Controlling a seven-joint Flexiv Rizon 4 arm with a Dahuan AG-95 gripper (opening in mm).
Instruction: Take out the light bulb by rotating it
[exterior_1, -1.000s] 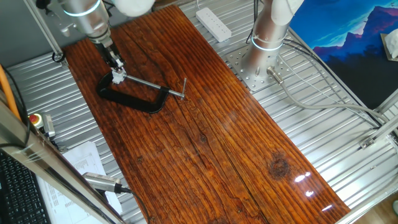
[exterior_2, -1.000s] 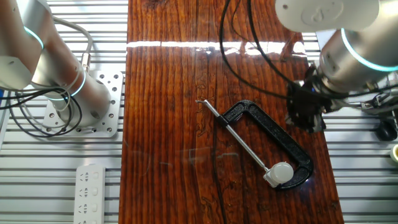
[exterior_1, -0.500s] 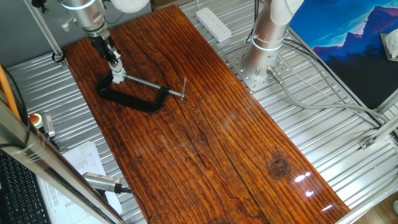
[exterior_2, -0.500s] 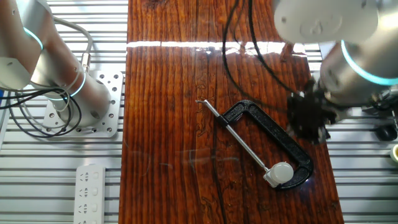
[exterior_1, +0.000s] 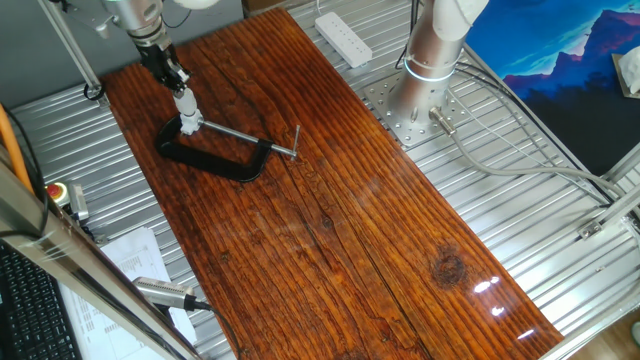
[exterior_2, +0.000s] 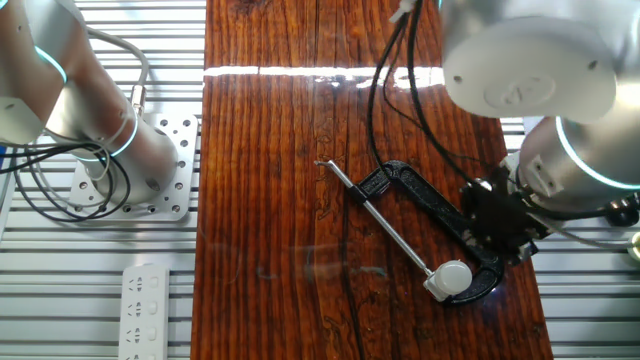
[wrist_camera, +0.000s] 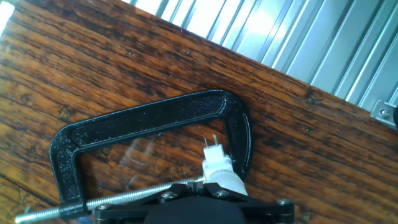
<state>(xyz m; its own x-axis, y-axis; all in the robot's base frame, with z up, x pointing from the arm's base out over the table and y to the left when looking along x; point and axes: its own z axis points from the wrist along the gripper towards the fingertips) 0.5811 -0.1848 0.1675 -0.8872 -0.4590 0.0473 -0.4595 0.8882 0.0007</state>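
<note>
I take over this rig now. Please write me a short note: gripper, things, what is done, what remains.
Gripper: shut and empty, above the light bulb.
Socket: at the screw end of the black C-clamp on the wooden table; the bulb sits in it.
Done: bulb is not out yet.
Left: to take it out by rotating it.

My arm reaches steeply down from above, wrist near vertical. My gripper (exterior_1: 178, 88) points at the table, fingers shut above the bulb (exterior_1: 186, 103).
</note>
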